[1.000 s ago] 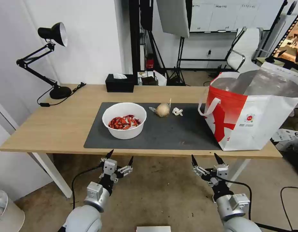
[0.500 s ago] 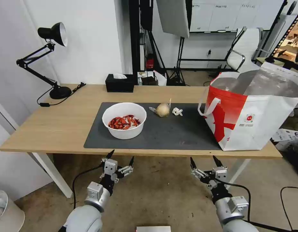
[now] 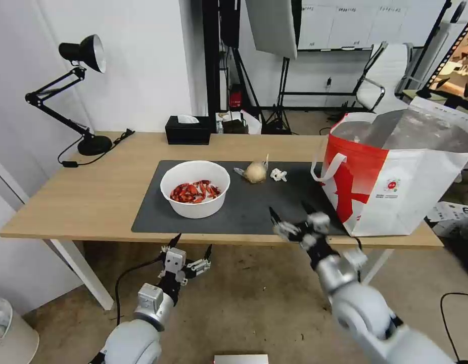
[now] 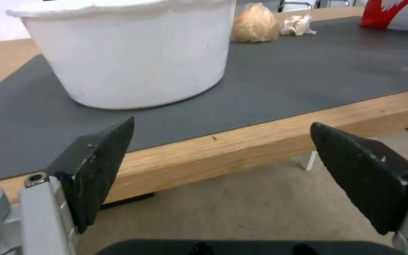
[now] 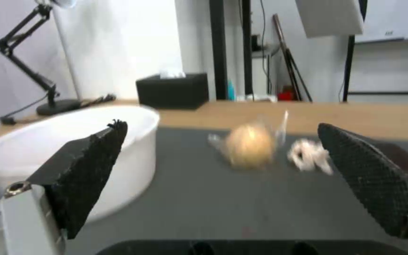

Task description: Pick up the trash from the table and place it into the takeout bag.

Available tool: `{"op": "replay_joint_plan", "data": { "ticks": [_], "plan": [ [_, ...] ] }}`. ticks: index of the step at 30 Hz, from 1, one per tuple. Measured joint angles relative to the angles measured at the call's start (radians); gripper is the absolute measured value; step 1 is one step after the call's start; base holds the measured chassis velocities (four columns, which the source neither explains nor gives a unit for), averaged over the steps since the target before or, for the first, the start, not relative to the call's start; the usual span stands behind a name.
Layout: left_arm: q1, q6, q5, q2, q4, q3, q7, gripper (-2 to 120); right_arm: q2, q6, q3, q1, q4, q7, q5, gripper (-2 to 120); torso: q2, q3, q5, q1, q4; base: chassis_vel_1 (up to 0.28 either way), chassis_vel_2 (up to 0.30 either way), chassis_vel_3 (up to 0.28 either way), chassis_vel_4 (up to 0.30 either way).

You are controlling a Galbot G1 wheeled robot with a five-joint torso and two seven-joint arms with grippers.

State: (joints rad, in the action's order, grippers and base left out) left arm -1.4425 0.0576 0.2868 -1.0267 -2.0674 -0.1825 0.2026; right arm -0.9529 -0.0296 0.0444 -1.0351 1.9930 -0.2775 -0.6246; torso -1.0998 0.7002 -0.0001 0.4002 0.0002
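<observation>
On the table's (image 3: 92, 197) dark grey mat (image 3: 259, 207) stand a white bowl (image 3: 195, 188) of red shell scraps, a tan ball (image 3: 255, 172) and a small white wad (image 3: 278, 175). The white-and-red takeout bag (image 3: 395, 177) stands open at the table's right end. My right gripper (image 3: 290, 216) is open, raised over the mat's front edge, and points at the tan ball (image 5: 250, 145) and the wad (image 5: 310, 156). Below the front edge in front of the bowl (image 4: 124, 49), my left gripper (image 3: 190, 247) hangs open with nothing between its fingers.
A black tissue box (image 3: 188, 130) sits at the table's back edge, a black desk lamp (image 3: 80, 91) at the back left. Office chair, stands and cables fill the room behind. The floor lies beneath the table's front edge.
My right gripper has risen from below the table's front edge and swung left, up over the mat's front edge. The left arm has stayed put.
</observation>
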Motion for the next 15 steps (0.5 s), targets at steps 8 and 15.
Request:
{"op": "replay_joint_plan", "data": {
  "ticks": [8, 15],
  "plan": [
    [0.001, 0.0, 0.002, 0.0, -0.004, -0.005, 0.0, 100, -0.063, -0.119, -0.146, 0.209, -0.105, -0.248, -0.033, 100, 0.0, 0.0, 0.0, 0.0, -0.0003, 0.0, 0.0, 0.0, 0.0],
    [-0.008, 0.0, 0.001, 0.004, -0.01, -0.011, -0.032, 100, -0.123, -0.185, -0.174, 0.359, -0.184, -0.393, -0.149, 100, 0.0, 0.0, 0.0, 0.0, -0.0001, 0.0, 0.0, 0.0, 0.0]
  ]
}}
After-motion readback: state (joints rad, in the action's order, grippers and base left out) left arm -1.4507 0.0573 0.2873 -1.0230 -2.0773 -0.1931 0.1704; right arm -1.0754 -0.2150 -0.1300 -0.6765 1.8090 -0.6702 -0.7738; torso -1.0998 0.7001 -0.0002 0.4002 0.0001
